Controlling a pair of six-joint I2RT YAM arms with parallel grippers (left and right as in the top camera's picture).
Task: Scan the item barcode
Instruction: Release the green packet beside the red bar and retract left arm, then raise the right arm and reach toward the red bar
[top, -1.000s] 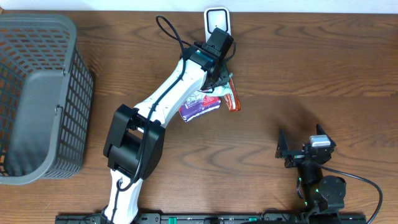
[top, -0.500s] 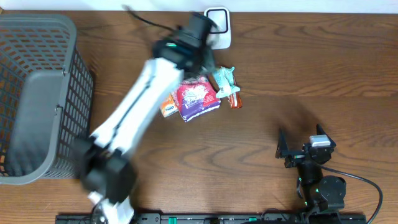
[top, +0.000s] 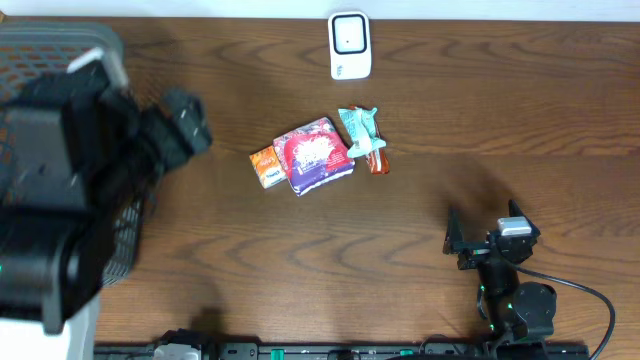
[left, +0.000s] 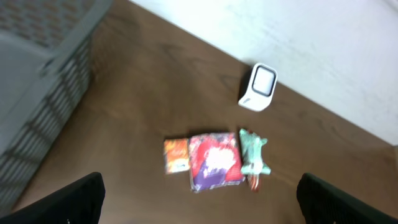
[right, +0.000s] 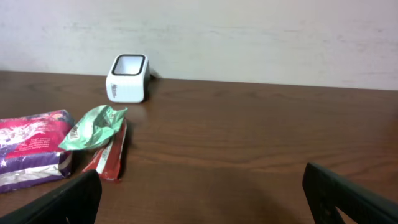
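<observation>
Several snack packets lie in a cluster mid-table: an orange one (top: 265, 166), a pink and purple one (top: 317, 155), a mint green one (top: 358, 126) and a red bar (top: 376, 158). The white barcode scanner (top: 349, 45) stands behind them at the far edge. My left arm (top: 90, 190) is raised high on the left, blurred, over the basket. Its gripper (left: 202, 202) is open and empty, looking down on the packets (left: 214, 160) from well above. My right gripper (top: 488, 238) rests open near the front right, with nothing between its fingers (right: 62, 202).
A grey mesh basket (top: 40, 50) stands at the left, largely covered by the left arm in the overhead view. In the left wrist view the basket (left: 37, 93) fills the left side. A pale wall (right: 249, 37) runs behind the table's far edge.
The left arm has swung from the packets near the scanner up and away to the left. Its gripper has opened, and the mint green packet now lies uncovered on the table. The right arm is still.
</observation>
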